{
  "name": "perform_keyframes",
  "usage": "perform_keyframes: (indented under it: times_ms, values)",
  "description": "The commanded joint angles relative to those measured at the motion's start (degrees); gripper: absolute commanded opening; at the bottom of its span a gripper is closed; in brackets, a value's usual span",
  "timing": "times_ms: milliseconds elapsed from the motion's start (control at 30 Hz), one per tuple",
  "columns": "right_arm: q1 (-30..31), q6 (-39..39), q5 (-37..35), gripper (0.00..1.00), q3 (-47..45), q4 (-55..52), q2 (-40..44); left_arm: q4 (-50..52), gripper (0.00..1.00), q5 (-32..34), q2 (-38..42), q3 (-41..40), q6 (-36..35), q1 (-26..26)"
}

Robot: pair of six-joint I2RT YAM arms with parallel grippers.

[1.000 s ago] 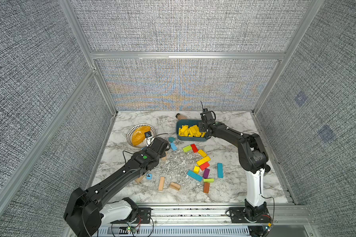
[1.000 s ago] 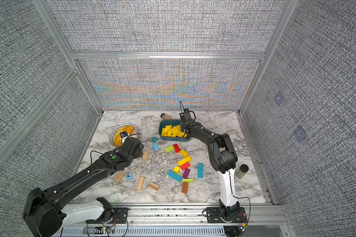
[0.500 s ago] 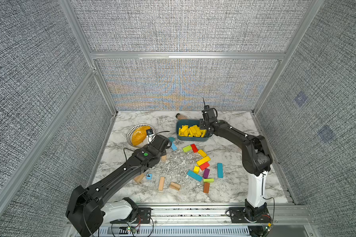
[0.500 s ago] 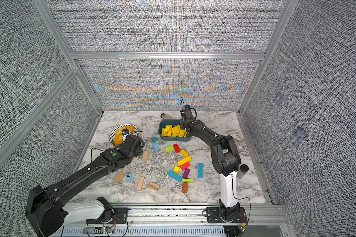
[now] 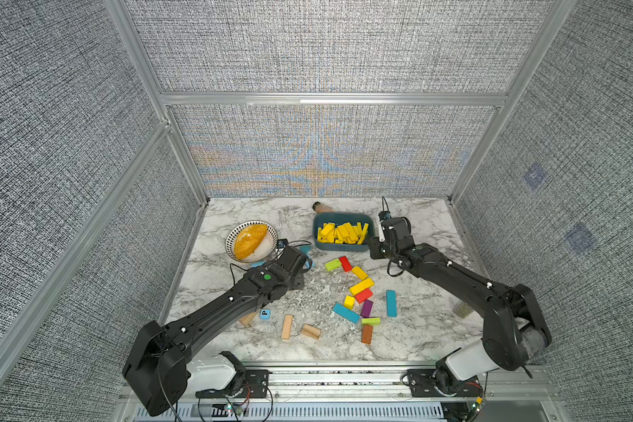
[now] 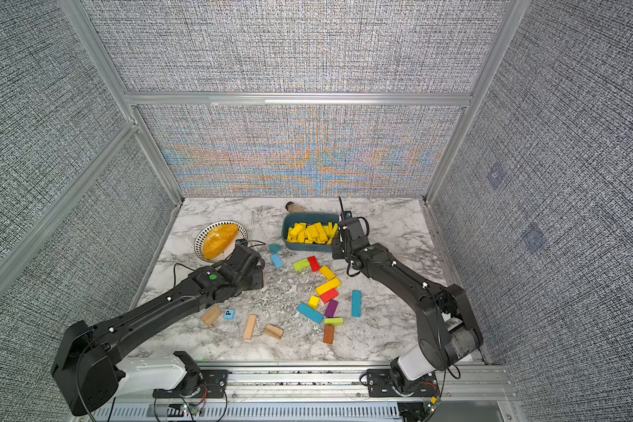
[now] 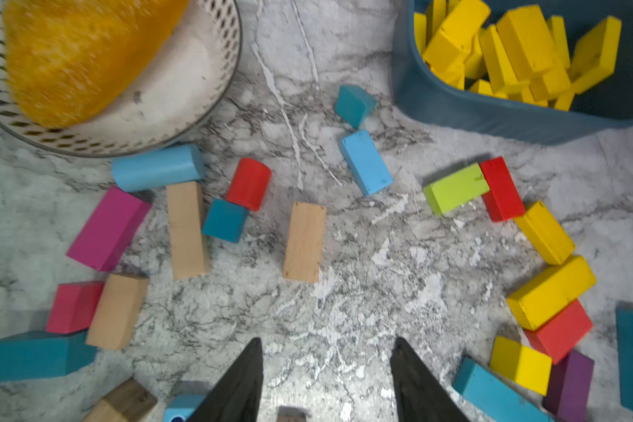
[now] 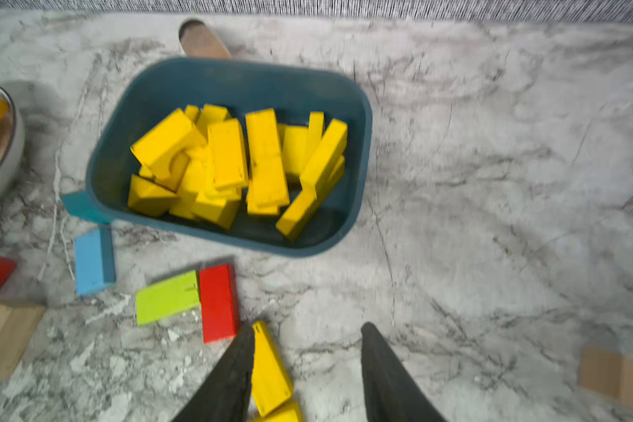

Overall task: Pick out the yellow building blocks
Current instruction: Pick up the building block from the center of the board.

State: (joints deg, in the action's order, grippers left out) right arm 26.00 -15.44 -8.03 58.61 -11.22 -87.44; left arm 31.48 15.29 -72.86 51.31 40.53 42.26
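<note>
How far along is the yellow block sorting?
Done: most yellow blocks are piled in the blue bin. In hand: nothing; the left hand and right hand both hang open and empty. Left: three yellow blocks lying loose on the table.

My left arm [image 5: 216, 310] and right arm [image 5: 454, 277] are matte black, boxy links dotted with small white screw caps. A round green dot [image 5: 267, 277] marks the left forearm. Thin black cables [image 5: 390, 268] loop off each wrist. White base housings [image 5: 209, 372] sit on black bolted plates [image 5: 256, 380]. My left gripper [image 7: 326, 343] and right gripper [image 8: 307, 329] end in black tapering wedge fingers.
</note>
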Motion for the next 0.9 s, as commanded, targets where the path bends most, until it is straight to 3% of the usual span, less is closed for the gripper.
perform_keyframes:
  times_ms: [0, 200, 400, 867]
  values:
    - [0.6, 1.0, 7.3, 0.49, -0.7, -2.1, -1.2, -1.4, 0.58, -3.9, -0.2, -0.1, -0.4, 0.2]
    - [3.3, 10.5, 10.3, 0.51, 2.5, -7.5, -5.9, -2.9, 0.58, -0.8, -1.3, 0.7, 2.0, 0.2]
    - [6.4, 20.0, 4.2, 0.51, 6.2, -11.5, -12.7, -2.9, 0.58, 1.6, -1.2, 1.6, 2.5, 0.2]
    - [6.3, 21.2, 4.4, 0.47, 7.3, -11.3, -18.9, -3.5, 0.58, 3.7, -0.9, 0.5, 4.6, 0.2]
